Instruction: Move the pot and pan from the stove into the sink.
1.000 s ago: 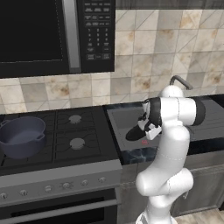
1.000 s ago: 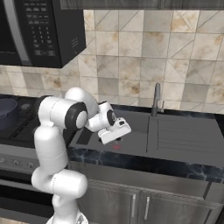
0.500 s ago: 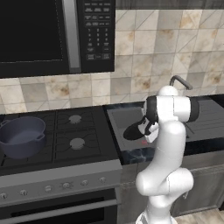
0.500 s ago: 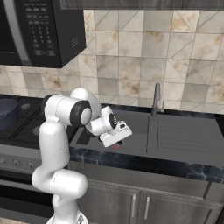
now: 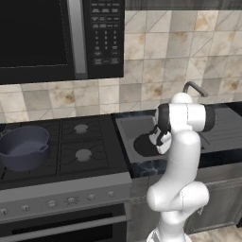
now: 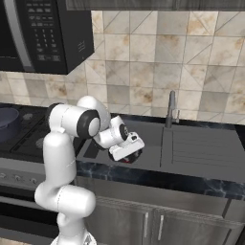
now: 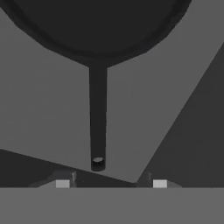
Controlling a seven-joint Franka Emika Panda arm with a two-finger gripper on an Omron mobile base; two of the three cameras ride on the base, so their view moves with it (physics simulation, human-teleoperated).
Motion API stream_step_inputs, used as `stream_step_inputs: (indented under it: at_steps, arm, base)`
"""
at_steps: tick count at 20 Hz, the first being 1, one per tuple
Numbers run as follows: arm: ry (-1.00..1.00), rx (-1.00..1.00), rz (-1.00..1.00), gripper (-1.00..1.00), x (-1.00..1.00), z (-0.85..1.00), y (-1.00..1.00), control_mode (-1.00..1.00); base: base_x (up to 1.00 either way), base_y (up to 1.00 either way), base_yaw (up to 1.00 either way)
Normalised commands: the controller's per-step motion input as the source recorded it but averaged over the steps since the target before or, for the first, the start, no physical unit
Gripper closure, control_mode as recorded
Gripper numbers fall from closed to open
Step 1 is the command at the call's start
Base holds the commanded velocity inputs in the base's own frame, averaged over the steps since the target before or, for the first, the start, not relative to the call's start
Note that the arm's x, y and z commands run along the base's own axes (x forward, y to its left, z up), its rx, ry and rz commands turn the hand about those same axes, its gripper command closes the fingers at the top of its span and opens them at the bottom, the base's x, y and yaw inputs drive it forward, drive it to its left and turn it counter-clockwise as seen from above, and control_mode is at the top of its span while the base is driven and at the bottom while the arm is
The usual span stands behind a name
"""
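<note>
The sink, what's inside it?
The black pan lies in the sink, handle toward the open claw. In the base views the arm hides part of the pan.

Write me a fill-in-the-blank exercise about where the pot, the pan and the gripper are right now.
1. The pot sits on the ____.
2. The pan lies in the ____.
3. The gripper holds ____.
4. The pan's handle points toward the ____.

Missing words: stove; sink; nothing; gripper
</note>
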Motion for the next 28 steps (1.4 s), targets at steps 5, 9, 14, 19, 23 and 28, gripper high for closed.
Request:
stream_step_inputs:
  at_steps: [5, 9, 14, 19, 23, 28]
  arm:
    - [0.0, 0.02, -0.01, -1.0, 0.1, 0.27, 0.0, -1.0]
    - [0.0, 0.03, -0.02, -1.0, 0.07, 0.49, 0.0, -1.0]
    - [0.04, 0.04, 0.0, -1.0, -0.01, 0.67, 0.01, -1.0]
    - [0.08, 0.07, 0.01, -1.0, -0.13, 0.58, 0.0, -1.0]
    - [0.05, 0.09, 0.05, -1.0, -0.27, 0.54, 0.0, -1.0]
    - [0.01, 0.07, 0.07, -1.0, -0.39, 0.39, 0.0, -1.0]
  base:
    - [0.0, 0.0, 0.0]
    - [0.0, 0.0, 0.0]
    - [0.0, 0.0, 0.0]
    - [0.0, 0.0, 0.0]
    - [0.0, 0.0, 0.0]
    - [0.0, 0.0, 0.0]
